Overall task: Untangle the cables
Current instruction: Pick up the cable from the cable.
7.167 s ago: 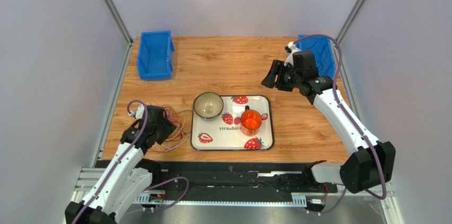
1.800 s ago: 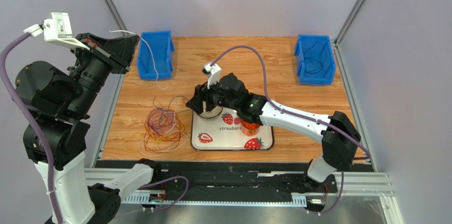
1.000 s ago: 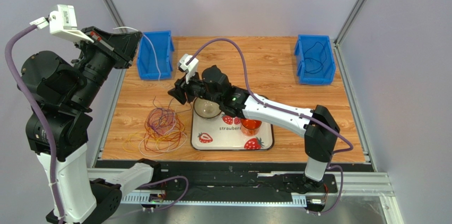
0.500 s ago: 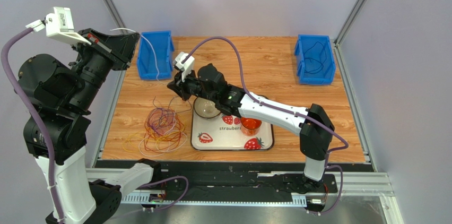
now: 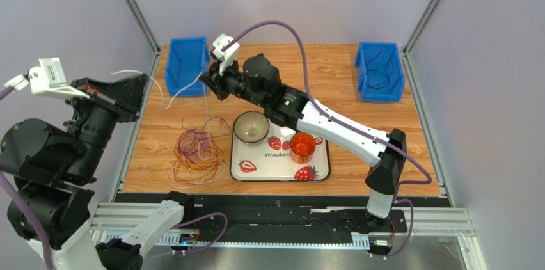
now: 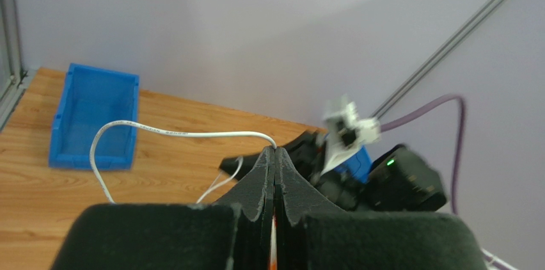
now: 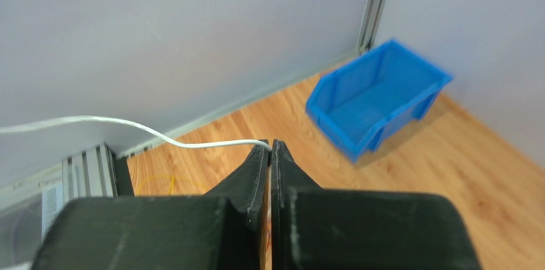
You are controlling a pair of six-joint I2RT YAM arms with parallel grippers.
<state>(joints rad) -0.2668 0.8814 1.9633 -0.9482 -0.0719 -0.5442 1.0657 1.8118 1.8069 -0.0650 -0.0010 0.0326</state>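
Well, both arms are holding one white cable up in the air. The left gripper is squeezed tight on one end of it. The right gripper is squeezed tight partway along it. The cable hangs in a loose curve between them, above the left side of the table and near the left blue box. It does not look free of the others yet, as a white strand still runs from the right gripper down to them.

A dark cable already lies in the right blue box, so I think that one is done. The left blue box looks like it has nothing in it yet.

Most of the work is left. A heap of cables in yellow, orange, purple and red-brown lies all mixed up on the table. It is just left of the tray, which holds a bowl and an orange cup.

I think the white cable needs to be pulled free and put down somewhere by itself, maybe in the left box. Then the mixed-up ones need pulling apart one by one.
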